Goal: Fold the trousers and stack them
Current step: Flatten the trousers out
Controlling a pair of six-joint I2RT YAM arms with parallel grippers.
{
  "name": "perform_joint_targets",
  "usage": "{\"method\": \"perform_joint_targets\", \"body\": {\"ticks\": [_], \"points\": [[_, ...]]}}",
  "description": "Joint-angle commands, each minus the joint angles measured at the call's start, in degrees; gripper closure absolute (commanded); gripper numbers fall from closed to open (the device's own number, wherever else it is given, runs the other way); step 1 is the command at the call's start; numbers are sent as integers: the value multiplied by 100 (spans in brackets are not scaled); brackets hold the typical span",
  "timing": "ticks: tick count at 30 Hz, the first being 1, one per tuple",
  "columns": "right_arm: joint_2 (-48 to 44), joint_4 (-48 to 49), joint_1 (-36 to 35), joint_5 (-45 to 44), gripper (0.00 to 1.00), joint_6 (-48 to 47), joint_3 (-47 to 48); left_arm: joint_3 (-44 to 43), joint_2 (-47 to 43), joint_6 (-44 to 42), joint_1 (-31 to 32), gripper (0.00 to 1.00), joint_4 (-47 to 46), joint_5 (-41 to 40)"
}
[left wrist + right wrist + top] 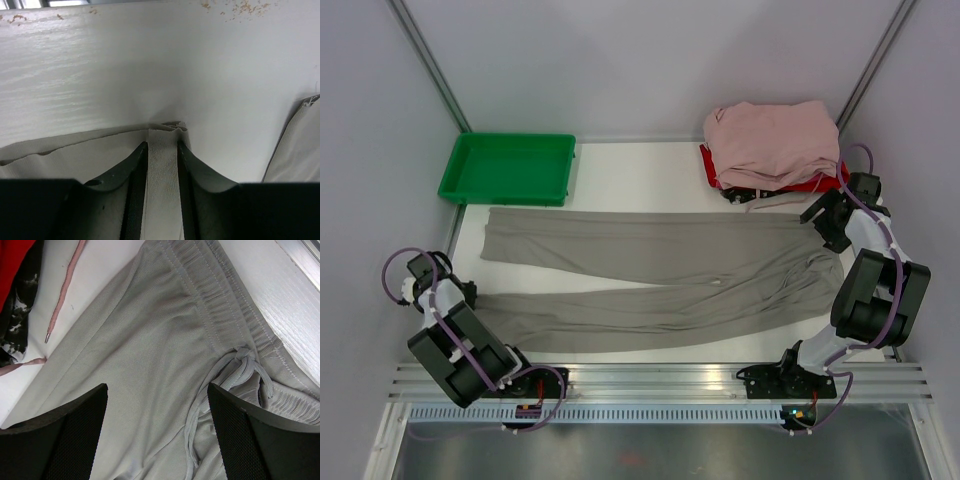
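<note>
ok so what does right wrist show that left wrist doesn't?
Right wrist only: the waistband with its tied drawstring, a pink cord, red fabric, and the right pincer open above the cloth. Left wrist only: a leg hem bunched and pinched in the left pincer. Both: the grey-beige trousers lying on the white table.

Matt ribbed cloth trousers (660, 270), glossy plastic tray (507, 168)

Top view looking down on whole table (620, 180), wrist views close over trousers (660, 270), seen in all three
</note>
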State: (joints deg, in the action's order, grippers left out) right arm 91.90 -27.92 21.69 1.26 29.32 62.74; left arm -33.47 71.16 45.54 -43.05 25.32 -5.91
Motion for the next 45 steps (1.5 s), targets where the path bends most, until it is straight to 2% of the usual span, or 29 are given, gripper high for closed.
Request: {"method": "perform_joint_targets", "body": {"ticks": [1, 6, 18, 20, 22, 23, 25, 28, 30, 33, 39, 45], "points": [[-58, -29, -7, -91, 13, 30, 151, -80, 135, -317, -37, 65, -545, 178], [-58, -12, -7, -91, 13, 153, 124, -124, 355, -379, -37, 64, -589, 151], [-84, -55, -7, -222, 13, 223, 151, -98, 584, -397, -37, 55, -853, 565], [-67, -38, -7, -222, 13, 241, 151, -98, 601, -397, -37, 70, -862, 565], [-67, -47, -7, -222, 13, 249, 160, -115, 575, -388, -37, 89, -783, 565], [-75, -47, -7, -214, 13, 241, 160, -133, 531, -397, -28, 94, -696, 565], [-67, -47, -7, -231, 13, 232, 160, -247, 487, -449, -28, 96, -564, 565], [-58, -38, -7, -231, 13, 241, 160, -440, 347, -546, -37, 92, -230, 504], [-41, -29, -7, -231, 13, 258, 160, -563, 276, -581, -19, 86, -46, 494], [3, -11, -7, -222, 13, 267, 160, -608, 188, -581, -20, 60, 25, 521], [83, 6, -16, -187, 13, 258, 230, -538, 179, -493, -28, 56, -176, 811], [118, -3, -16, -196, 13, 232, 274, -309, 215, -388, -28, 57, -405, 802]]}}
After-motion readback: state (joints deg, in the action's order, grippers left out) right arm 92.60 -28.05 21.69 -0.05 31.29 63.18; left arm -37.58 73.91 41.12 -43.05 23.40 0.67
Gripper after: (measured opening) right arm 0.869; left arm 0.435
